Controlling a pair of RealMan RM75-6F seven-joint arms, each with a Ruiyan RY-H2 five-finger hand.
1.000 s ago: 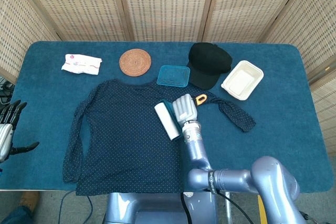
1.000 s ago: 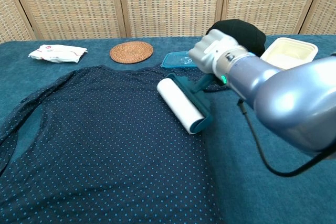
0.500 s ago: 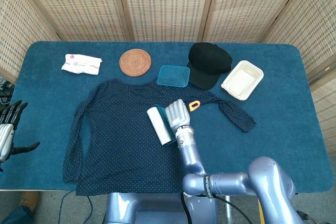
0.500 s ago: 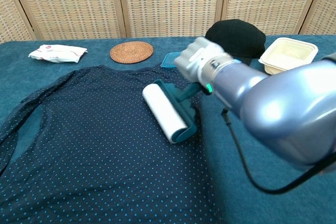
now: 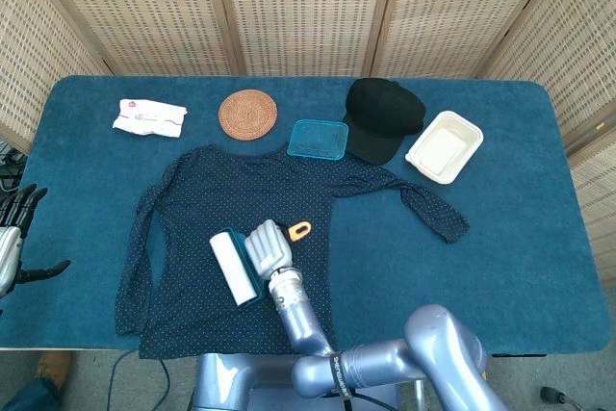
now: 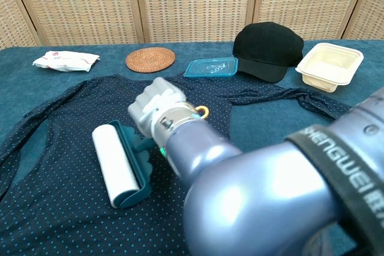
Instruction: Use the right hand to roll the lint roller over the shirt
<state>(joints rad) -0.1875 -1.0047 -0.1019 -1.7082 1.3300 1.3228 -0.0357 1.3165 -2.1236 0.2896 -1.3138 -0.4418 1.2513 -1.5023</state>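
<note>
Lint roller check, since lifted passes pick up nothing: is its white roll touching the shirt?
Touching. In the chest view the lint roller, held by the right hand, lies flat on the shirt with no gap under it.

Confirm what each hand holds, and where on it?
Right hand grips the lint roller by its teal handle. Left hand holds nothing, fingers apart at the table edge.

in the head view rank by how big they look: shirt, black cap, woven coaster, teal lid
1. shirt, by far the largest
2. black cap
3. woven coaster and teal lid look about alike; not ranking them
</note>
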